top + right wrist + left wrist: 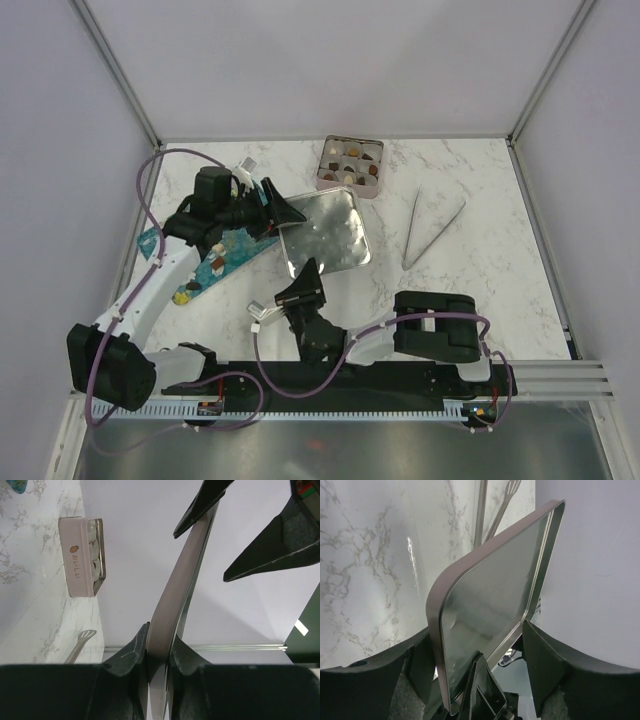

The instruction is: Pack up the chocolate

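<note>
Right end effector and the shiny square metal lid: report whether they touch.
Touching. The right wrist view shows the right end effector with its fingers clamped on both faces of the shiny square metal lid, no gap visible.

White marble surface (pixel 480 250) carrying three loose things.
A square pale tin (pixel 350 167) sits at the far edge, near the middle, open side up. Metal tongs (pixel 432 230) lie well to its right and nearer, joined at the near end, with the two tips spread toward the far edge. A teal printed sheet (pixel 225 258) lies flat on the left side, slanted, partly hidden under the left arm, well apart from tin and tongs.
</note>
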Motion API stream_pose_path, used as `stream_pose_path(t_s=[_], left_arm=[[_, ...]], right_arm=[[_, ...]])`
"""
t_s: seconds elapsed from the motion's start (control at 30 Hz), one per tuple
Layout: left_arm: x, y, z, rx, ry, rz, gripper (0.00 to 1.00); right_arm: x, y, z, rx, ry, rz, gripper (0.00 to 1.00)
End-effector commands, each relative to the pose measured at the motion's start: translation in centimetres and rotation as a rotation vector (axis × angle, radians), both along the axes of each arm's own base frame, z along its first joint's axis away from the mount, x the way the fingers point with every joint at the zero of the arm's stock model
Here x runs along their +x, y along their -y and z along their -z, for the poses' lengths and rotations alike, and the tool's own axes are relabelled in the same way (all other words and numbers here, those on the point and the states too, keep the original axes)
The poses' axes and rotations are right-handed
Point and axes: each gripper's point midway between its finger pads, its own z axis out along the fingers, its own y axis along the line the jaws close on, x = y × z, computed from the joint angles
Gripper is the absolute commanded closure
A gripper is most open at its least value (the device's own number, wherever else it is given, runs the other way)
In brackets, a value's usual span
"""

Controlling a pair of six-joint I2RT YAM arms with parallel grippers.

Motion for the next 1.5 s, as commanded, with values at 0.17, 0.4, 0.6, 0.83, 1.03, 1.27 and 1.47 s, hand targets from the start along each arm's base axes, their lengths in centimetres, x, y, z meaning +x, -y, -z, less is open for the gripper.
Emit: stream_pose_path(t_s=[0.17,0.4,0.6,0.83,1.03,1.27,1.47], left_arm=[[8.0,-6.4,-8.1,0.114,0.246,-0.230,0.26],[12.1,-9.6,-13.4,0.116,0.388,-0.337,0.26],[14.2,-7.8,-12.7,0.077,0.452,-0.217,0.26],[16.4,-4.0,-9.8,-0.066,0.483,0.021,0.28],[19.5,-2.7,-8.0,-0.078,0.512,0.081,0.28],[24.0,-1.4,-4.4,-0.086,0.541,0.150,0.29],[26.5,0.7,-3.5,-0.143,0.569,0.256,0.29]], right_arm=[[2.3,1.6,-6.8,0.684,-0.053,-0.002,1.00],[7.5,-0.2,-12.3,1.150,-0.476,-0.131,1.00],[17.2,7.5,-18.9,1.665,-0.683,-0.274,1.00],[23.5,12.3,-20.3,1.991,-0.968,-0.474,1.00],[25.8,14.4,-18.9,2.011,-1.251,-0.723,1.00],[27.9,15.1,-16.3,2.058,-1.508,-0.890,1.00],[29.2,14.7,-14.8,2.042,-1.628,-0.921,1.00]])
